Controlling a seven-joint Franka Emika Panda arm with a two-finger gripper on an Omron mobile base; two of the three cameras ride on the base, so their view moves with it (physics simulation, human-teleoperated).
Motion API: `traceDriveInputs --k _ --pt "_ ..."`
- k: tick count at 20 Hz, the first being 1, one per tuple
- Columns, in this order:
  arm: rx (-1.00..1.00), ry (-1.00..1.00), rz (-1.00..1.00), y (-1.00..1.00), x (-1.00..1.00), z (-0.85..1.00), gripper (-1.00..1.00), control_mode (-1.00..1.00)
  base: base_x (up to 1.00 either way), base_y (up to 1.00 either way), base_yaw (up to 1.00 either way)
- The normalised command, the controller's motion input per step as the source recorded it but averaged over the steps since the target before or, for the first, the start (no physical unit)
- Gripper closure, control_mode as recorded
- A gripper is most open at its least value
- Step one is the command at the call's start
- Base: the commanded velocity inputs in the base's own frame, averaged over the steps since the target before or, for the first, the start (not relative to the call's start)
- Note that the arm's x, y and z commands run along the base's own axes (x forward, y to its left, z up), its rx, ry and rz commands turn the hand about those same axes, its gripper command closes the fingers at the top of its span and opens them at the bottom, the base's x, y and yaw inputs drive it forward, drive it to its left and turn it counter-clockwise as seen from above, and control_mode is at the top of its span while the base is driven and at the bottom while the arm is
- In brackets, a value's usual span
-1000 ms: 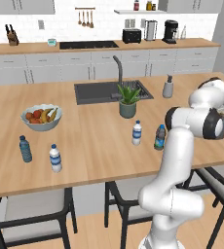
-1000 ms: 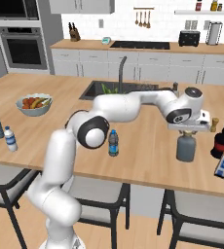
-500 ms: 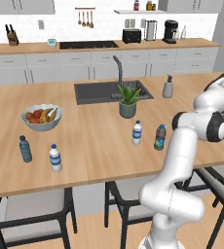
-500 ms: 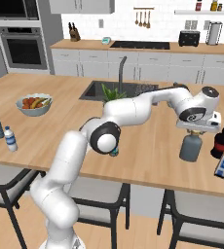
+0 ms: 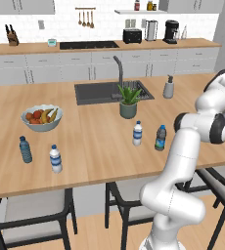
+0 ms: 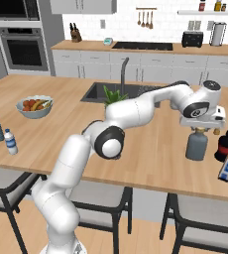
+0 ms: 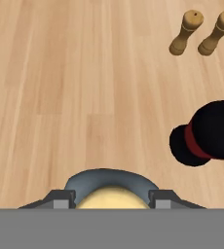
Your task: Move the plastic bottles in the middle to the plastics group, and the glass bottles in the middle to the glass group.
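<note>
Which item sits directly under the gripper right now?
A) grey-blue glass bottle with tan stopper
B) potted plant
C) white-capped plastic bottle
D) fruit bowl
A: in the right base view the gripper sits right over the neck of the grey-blue glass bottle, and the hand view shows its tan stopper between the fingertips.

Home kitchen: wood-topped island (image 5: 95, 146) with inset sink (image 5: 112, 92) and tap (image 5: 118, 68), stools (image 5: 29, 207) below, fruit bowl (image 5: 40, 117), grey cabinets (image 5: 75, 68) along a white-tiled wall, cooktop (image 5: 89, 45), toaster (image 5: 132, 35), knife block (image 5: 11, 39), wall oven (image 6: 22, 47).
</note>
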Motion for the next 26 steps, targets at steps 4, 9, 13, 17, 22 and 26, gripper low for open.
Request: traceDriveInputs --k 4,9,13,17,22,26 --pt "-0.1 -0.05 0.0 -0.02 0.26 -0.02 1.0 -1.0 0.0 0.0 0.0" --pt "0.0 0.01 -0.03 -0.46 0.1 -0.07 1.0 -1.0 0.0 0.0 0.0" --pt "0.06 0.03 -0.03 -0.51 0.08 0.0 1.0 -1.0 0.0 0.0 0.0" --pt "0.03 0.0 0.0 -0.11 0.0 0.0 1.0 -1.0 0.0 0.0 0.0" --pt "0.0 0.0 0.0 0.0 0.02 -0.24 1.0 -1.0 0.0 0.0 0.0" --pt "0.0 0.0 0.0 0.0 0.02 -0.5 1.0 -1.0 0.0 0.0 0.0"
